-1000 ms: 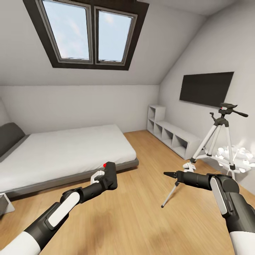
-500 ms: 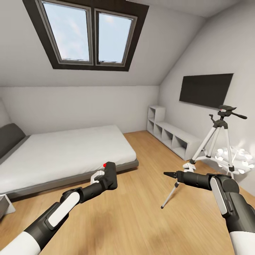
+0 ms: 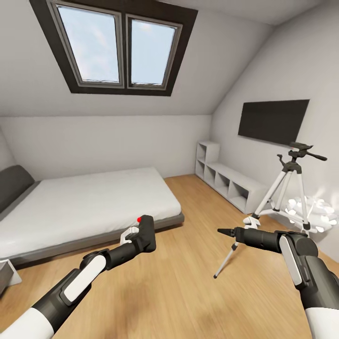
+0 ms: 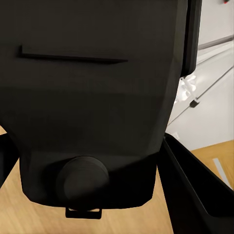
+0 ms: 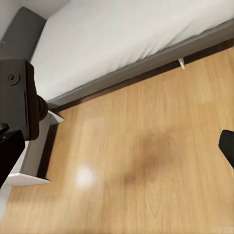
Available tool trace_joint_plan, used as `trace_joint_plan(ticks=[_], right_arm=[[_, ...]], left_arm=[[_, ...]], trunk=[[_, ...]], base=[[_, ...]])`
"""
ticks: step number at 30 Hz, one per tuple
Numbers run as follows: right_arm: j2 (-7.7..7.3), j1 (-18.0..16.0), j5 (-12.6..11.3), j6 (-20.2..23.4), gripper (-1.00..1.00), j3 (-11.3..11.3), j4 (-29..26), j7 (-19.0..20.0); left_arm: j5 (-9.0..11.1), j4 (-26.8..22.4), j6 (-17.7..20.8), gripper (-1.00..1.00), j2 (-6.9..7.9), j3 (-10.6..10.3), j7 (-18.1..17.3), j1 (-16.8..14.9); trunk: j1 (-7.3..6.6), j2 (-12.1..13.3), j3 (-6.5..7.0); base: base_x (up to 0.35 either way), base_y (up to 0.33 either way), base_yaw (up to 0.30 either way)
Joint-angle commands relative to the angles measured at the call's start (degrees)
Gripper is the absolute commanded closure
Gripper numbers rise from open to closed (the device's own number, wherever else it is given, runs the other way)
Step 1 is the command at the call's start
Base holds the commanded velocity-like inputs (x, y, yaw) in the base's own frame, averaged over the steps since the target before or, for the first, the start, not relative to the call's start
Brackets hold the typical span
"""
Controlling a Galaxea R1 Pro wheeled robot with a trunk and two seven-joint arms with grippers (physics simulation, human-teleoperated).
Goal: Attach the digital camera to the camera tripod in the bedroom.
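No brand, label or writing can be read on anything here. The digital camera (image 3: 146,233) is a small black box of matte plastic with a red dot on its top, and it sits in the jaws of the left gripper (image 3: 136,238), which are closed on it; it is held in the air above the wood floor (image 3: 179,292), just in front of the bed (image 3: 84,202). In the left wrist view the camera body (image 4: 92,97) is very close, smooth and dark, with a thin straight groove and a round knob, and its edges are cut off. The right gripper (image 3: 225,231) is slim and black and reaches out over the floor toward the bed; its jaws are wide open with nothing between them. The camera tripod (image 3: 287,188) stands far to the right of the bed, near the wall, with thin silver-white legs, black joints and a black head with a long handle; the right arm hides part of one leg. A flat black screen (image 3: 273,120) hangs on the wall above it, and a low white shelf (image 3: 226,181) with open square boxes stands between bed and tripod. The skylight (image 3: 115,44) has a dark frame.
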Motion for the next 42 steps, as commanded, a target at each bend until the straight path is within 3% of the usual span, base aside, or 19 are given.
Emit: trace_joint_plan(ticks=[1, 42], right_arm=[[0.01, -0.1, -0.1, 0.4, -1.0, -0.1, 0.0, 0.1], [0.13, -0.1, -0.1, 0.4, -1.0, -0.1, 0.0, 0.0]], left_arm=[[0.1, 0.0, 0.1, 1.0, 0.04, -0.1, -0.2, -0.1], [0.1, 0.2, 0.1, 1.0, 0.04, -0.1, -0.1, -0.1]], trunk=[[-0.22, 0.4, 0.11], [-9.22, 16.8, 7.47]], base=[[0.0, 0.0, 0.0], [0.0, 0.0, 0.0]])
